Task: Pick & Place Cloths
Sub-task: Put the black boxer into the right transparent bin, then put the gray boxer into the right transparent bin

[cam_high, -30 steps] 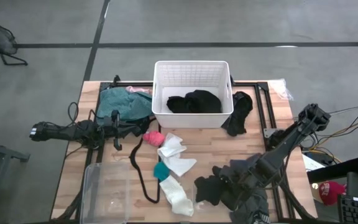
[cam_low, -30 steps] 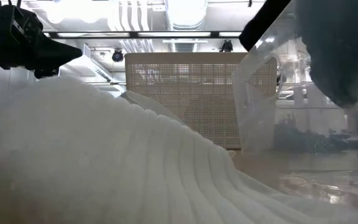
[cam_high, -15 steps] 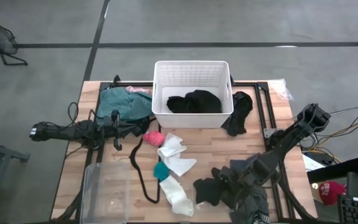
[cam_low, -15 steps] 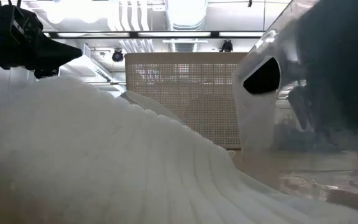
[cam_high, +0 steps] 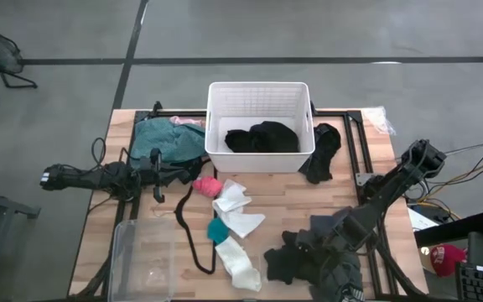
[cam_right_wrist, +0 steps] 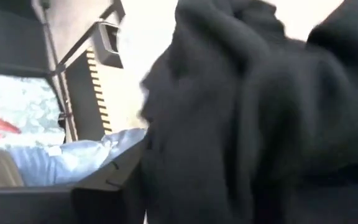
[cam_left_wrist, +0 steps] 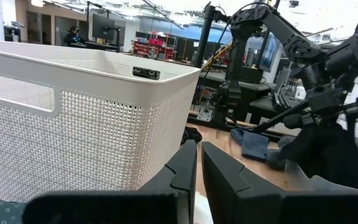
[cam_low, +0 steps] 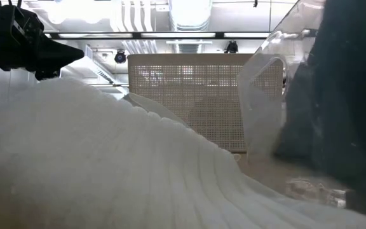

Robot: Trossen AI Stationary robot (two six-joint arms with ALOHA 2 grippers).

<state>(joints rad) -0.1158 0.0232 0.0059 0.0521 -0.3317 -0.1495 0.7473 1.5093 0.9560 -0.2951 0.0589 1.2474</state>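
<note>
The white slotted plastic basket (cam_high: 259,126) stood at the middle of the table's far edge and served as the landmark for everything else. Inside it lay a heap of black cloths (cam_high: 262,137), bunched against the wall nearest the arms. A clear plastic bin (cam_high: 145,260) sat at the table's near corner on the left arm's side, well apart from the basket; what it held could not be made out.

Just beside the basket on the left arm's side lay the large teal garment (cam_high: 164,138), crumpled, with a pale pink piece (cam_high: 188,122) at its far edge. On the basket's other side a black piece (cam_high: 321,152) hung limp against the basket's corner. In front of the basket, toward the arms, lay a pink ball of fabric (cam_high: 206,185), then a white sock (cam_high: 235,205), a small teal bit (cam_high: 217,230) and a second white sock (cam_high: 240,266), strung out away from the basket. A thin black cord loop (cam_high: 188,235) curved beside them.

Farther out from the basket, on the right arm's side, a dark grey heap of cloth (cam_high: 290,259) lay on the wood. The right gripper (cam_high: 315,252) was down on this heap; dark folds filled its wrist view, and its fingers were apart.

The left gripper (cam_high: 193,177) waited beside the teal garment, near the basket's corner, its fingers (cam_left_wrist: 182,171) pressed together on nothing.
</note>
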